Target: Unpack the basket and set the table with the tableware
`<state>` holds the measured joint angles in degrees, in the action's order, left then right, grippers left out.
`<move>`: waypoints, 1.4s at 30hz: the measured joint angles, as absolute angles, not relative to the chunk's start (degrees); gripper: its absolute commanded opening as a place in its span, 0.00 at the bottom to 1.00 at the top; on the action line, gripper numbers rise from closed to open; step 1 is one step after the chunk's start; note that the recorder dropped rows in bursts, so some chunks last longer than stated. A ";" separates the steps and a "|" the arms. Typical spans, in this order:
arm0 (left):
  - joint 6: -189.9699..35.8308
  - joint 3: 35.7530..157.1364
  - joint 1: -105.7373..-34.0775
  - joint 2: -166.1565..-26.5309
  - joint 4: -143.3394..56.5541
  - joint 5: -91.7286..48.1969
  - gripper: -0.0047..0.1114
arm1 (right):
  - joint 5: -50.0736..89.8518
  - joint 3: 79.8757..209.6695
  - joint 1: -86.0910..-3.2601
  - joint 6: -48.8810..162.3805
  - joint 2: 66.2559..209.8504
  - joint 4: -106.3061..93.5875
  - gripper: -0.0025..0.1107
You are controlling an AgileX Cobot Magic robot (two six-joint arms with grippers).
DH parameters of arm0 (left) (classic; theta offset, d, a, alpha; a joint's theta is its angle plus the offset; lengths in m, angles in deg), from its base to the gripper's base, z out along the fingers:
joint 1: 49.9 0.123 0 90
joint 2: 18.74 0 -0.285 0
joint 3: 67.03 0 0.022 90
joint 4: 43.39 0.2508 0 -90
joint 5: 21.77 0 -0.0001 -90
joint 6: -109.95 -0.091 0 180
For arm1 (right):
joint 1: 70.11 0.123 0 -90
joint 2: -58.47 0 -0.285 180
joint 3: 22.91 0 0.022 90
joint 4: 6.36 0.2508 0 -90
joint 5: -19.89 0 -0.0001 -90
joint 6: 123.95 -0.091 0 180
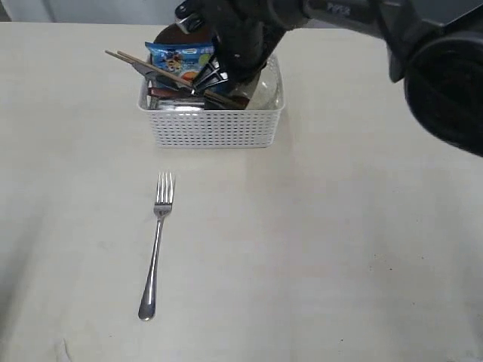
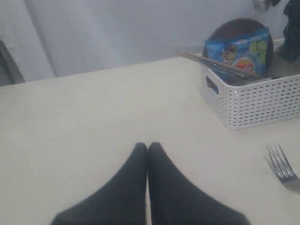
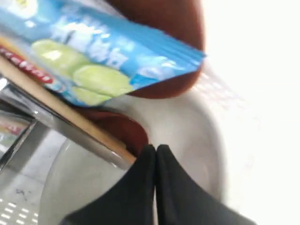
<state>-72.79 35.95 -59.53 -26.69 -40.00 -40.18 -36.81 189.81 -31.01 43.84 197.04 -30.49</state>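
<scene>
The right wrist view shows the right hand (image 3: 156,151) pressed together inside the basket (image 1: 211,130); the fork (image 1: 157,249) lies near-to-far, tines toward it.

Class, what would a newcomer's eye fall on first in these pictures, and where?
The white basket, crammed with a blue chip bag and chopsticks, stands at the top of the exterior view. The right gripper reaches into it, shut. A steel fork lies alone on the table below it.
</scene>
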 measured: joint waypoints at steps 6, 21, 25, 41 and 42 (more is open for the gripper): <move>-72.79 35.95 -59.53 -26.69 -40.00 -40.18 0.04 | -42.99 189.81 -34.77 48.05 196.56 -26.46 0.02; -72.79 35.95 -59.53 -26.69 -40.00 -40.18 0.04 | -44.56 175.57 -38.73 53.48 186.87 -24.80 0.02; -72.79 35.95 -59.53 -26.69 -40.00 -40.18 0.04 | -40.52 166.15 -40.85 53.69 181.64 -24.80 0.02; -72.79 35.95 -59.53 -26.69 -40.00 -40.18 0.04 | -40.53 153.86 -45.76 64.21 170.33 -12.08 0.02; -72.79 35.95 -59.53 -26.69 -40.00 -40.18 0.04 | -40.01 153.85 -45.76 64.49 170.33 -11.59 0.02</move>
<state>-72.79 35.95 -59.53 -26.69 -40.00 -40.18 -40.01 153.85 -45.76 64.49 170.33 -11.59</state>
